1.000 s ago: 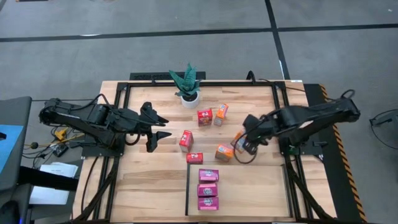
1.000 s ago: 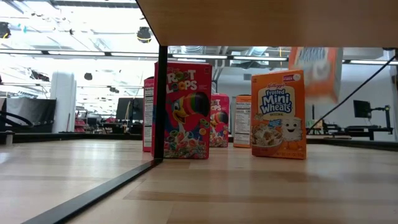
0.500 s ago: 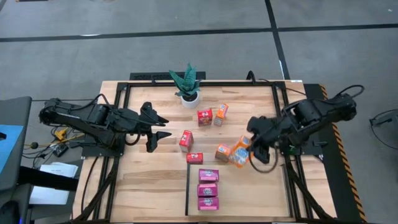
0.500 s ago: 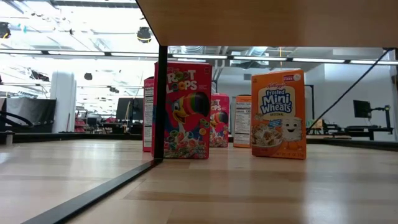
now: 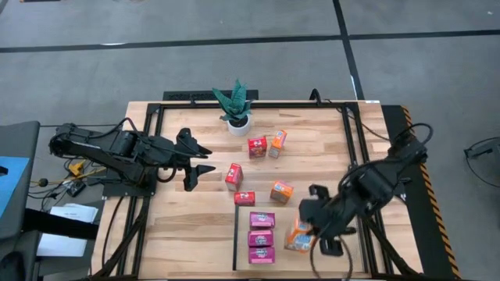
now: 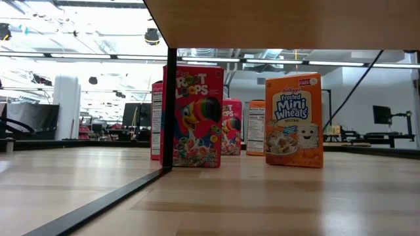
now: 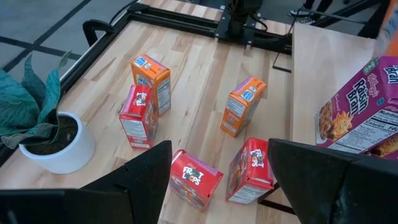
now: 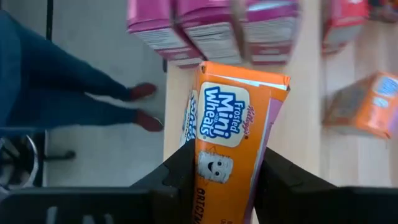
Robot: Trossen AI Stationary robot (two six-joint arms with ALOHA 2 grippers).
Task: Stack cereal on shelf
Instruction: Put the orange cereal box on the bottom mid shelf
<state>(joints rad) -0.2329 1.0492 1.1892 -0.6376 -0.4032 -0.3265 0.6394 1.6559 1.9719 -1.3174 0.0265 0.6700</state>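
My right gripper (image 5: 309, 228) is shut on an orange cereal box (image 5: 298, 236) above the shelf (image 5: 295, 262), a light wood panel edged by a black strip, at the table's near middle. Three magenta boxes (image 5: 261, 237) stand in a row on the shelf, just left of the held box. Two orange boxes (image 5: 281, 191) (image 5: 277, 139) and three red ones (image 5: 257, 146) (image 5: 233, 176) (image 5: 244, 198) stand or lie on the tabletop beyond the shelf. My left gripper (image 5: 212, 159) hangs open over the table's left middle, touching nothing. My right gripper pinches the orange box (image 8: 231, 134) between its two fingers (image 8: 180, 177), which sit on its two broad faces near its lower end (image 8: 214, 186). The fingers slant down from the table's right. The box is lifted clear, its narrow printed side toward the wrist camera, its top end pointing away.
A potted green plant (image 5: 235, 108) stands at the table's far edge. Black frame rails (image 5: 353, 148) run along the table's sides. A person's legs (image 8: 68, 87) show on the floor beyond the near edge. The low view shows a red box (image 6: 193, 115) and an orange box (image 6: 293, 119) upright.
My right gripper has carried the orange box from the table's right middle toward the near edge, rising out of the low view and turning about, until it hangs over the shelf beside the magenta row. The box has stayed in the hold.
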